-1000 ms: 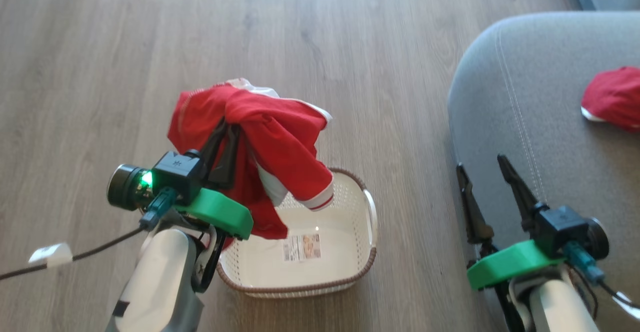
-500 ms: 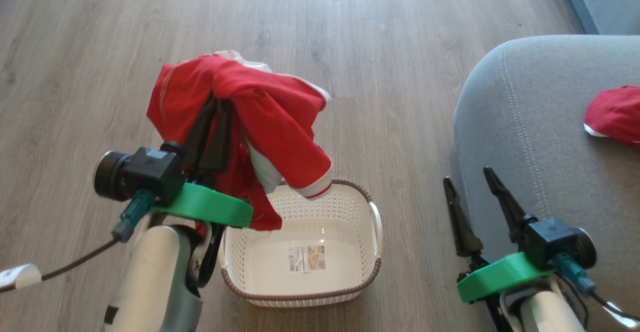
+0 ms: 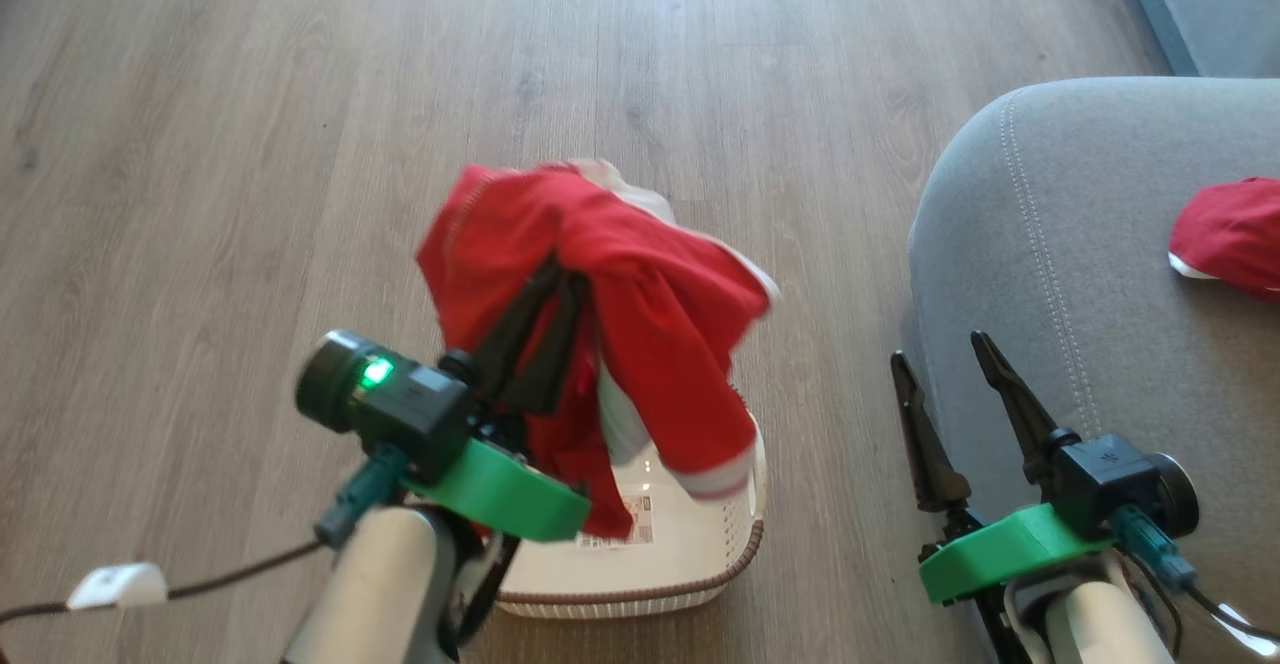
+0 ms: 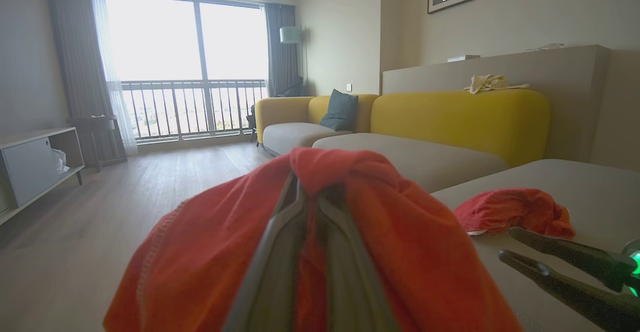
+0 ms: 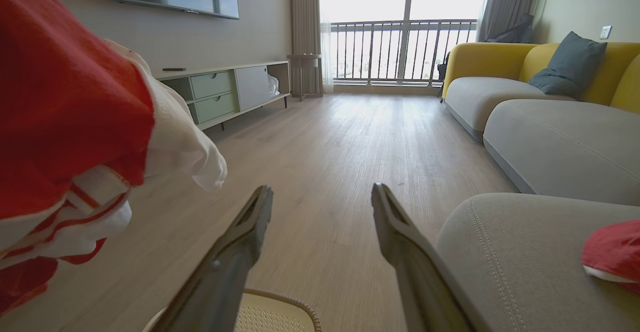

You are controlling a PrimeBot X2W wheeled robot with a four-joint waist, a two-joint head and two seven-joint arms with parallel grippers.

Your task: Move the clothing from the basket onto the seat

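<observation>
**A:** Where is the clothing?

**B:** One red garment [image 3: 660, 294] with white trim hangs from the left gripper [image 3: 562, 284], up above the basket [image 3: 745, 554]. The jaws are pinched tight on a fold of the fabric, and the cloth drapes over both dark fingers. In the left wrist view the same gripper [image 4: 300, 177] has red fabric bunched round its tips.

**A:** Does any of it touch the basket?

**B:** I cannot tell. In the head view a white-cuffed sleeve and the lower hem hang across the basket's opening. Below them a strip of its pale bottom shows, with part of a label [image 3: 625, 536].

**A:** Where does the basket stand?

**B:** On the wooden floor [image 3: 300, 144], to the left of the seat [image 3: 1080, 244] and near its rounded corner.

**A:** And the other arm?

**B:** The right gripper [image 3: 938, 348] hovers by that corner with its jaws spread wide and nothing between them. In its own wrist view, bare floor shows between the fingers [image 5: 250, 232], and the basket's brown rim [image 5: 280, 297] sits low between them.

**A:** Is anything on the seat?

**B:** A second red garment [image 3: 1225, 234], crumpled, with a white edge. It lies on the grey cushion, well to the right of the double stitching.
</observation>
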